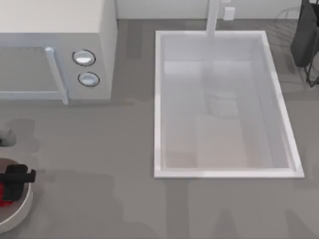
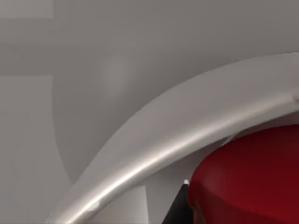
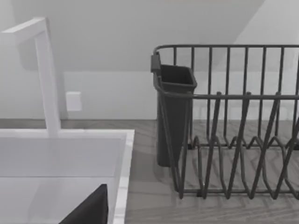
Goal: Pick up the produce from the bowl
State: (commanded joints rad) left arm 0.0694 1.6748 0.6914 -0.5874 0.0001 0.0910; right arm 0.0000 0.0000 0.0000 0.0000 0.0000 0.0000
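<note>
While over the round cream bowl (image 1: 20,209) at table's left front edge, left claw (image 1: 12,186) sits at glossy red produce (image 2: 252,177); grip state unclear.

No text, label, brand, number or sign can be read on anything here. The microwave (image 1: 55,50) at ten o'clock carries two round knobs (image 1: 83,58) with plain unmarked faces, and its door shows no lettering.
</note>
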